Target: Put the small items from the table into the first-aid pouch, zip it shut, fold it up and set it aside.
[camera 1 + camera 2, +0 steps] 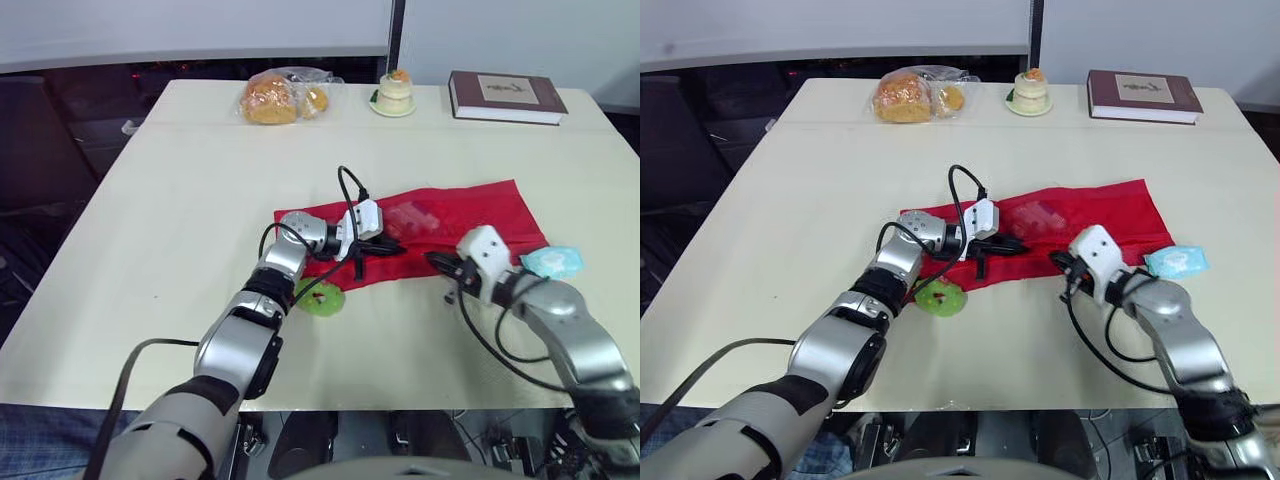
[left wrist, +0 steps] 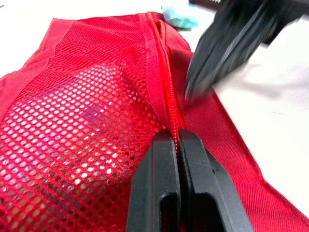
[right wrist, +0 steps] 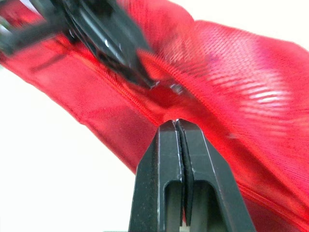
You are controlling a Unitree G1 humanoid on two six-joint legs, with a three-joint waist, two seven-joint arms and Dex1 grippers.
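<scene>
red pouch (image 1: pixel 470 205) | zipper (image 2: pixel 167 99) pinched by left hand (image 2: pixel 179 136) | right hand (image 3: pixel 176 123) alongside

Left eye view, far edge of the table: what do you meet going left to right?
Bag of bread → small cake on a plate → book.

The pouch (image 1: pixel 470 205) lies mid table (image 1: pixel 200 180), packet (image 1: pixel 553 262) at its right end, round item (image 1: pixel 322 300) just before its left end. Bread bag (image 1: pixel 280 97), cake (image 1: pixel 394 92) and book (image 1: pixel 505 96) line the far edge.
</scene>
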